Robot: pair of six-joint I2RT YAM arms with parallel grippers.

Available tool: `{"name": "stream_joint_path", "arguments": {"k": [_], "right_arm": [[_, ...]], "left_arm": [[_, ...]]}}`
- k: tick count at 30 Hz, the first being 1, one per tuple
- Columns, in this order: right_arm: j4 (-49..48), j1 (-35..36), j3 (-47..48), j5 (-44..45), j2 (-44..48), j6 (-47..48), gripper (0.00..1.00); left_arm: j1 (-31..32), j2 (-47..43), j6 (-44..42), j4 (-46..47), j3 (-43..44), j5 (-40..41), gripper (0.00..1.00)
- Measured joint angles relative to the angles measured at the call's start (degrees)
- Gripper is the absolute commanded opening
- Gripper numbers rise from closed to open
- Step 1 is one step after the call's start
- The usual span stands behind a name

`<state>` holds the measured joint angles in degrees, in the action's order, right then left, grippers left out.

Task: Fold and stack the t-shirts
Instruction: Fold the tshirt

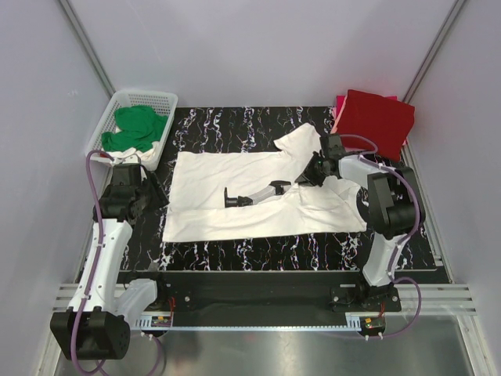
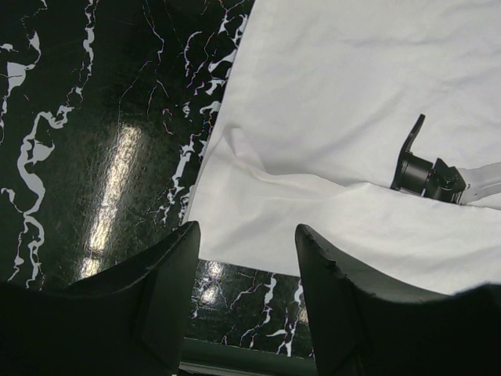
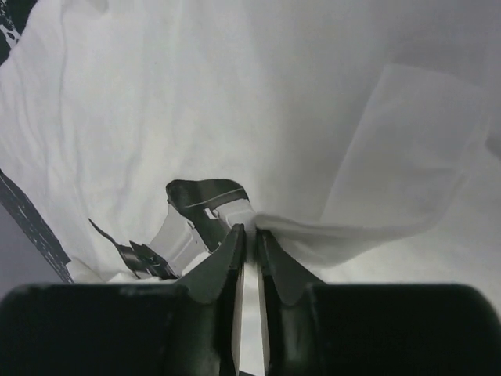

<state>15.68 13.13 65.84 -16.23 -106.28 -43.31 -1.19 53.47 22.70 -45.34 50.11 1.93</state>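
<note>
A white t-shirt (image 1: 235, 192) with a black robot-arm print (image 1: 254, 193) lies spread on the black marbled table (image 1: 235, 254). My right gripper (image 1: 307, 177) is shut on a fold of the white t-shirt (image 3: 352, 227) near its right side, lifting it slightly. My left gripper (image 1: 150, 188) is open and empty, just off the shirt's left edge; in the left wrist view the shirt's corner (image 2: 313, 227) lies beyond its fingertips (image 2: 168, 266). A folded red t-shirt (image 1: 374, 117) lies on a pink one (image 1: 339, 110) at the back right. A green t-shirt (image 1: 135, 129) sits in the basket.
A white plastic lattice basket (image 1: 160, 100) stands at the back left. Grey walls enclose the table on three sides. A metal rail (image 1: 258, 301) runs along the near edge by the arm bases.
</note>
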Motion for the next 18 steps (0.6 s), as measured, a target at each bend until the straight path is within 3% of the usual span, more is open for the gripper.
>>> {"name": "stream_joint_path", "arguments": {"k": [1, 5, 13, 18], "right_arm": [[0.5, 0.0, 1.3, -0.1, -1.4, 0.1, 0.34], [4.3, 0.0, 9.5, -1.0, -7.2, 1.0, 0.6], [11.7, 0.0, 28.3, -1.6, -10.1, 6.4, 0.7], [14.2, 0.0, 27.5, 0.3, -5.5, 10.3, 0.72]], "left_arm": [[0.0, 0.0, 0.0, 0.0, 0.0, 0.0, 0.57], [0.0, 0.7, 0.0, 0.0, 0.0, 0.0, 0.57], [0.0, 2.1, 0.0, 0.0, 0.0, 0.2, 0.57], [0.0, 2.7, 0.0, 0.0, 0.0, 0.3, 0.57]]}}
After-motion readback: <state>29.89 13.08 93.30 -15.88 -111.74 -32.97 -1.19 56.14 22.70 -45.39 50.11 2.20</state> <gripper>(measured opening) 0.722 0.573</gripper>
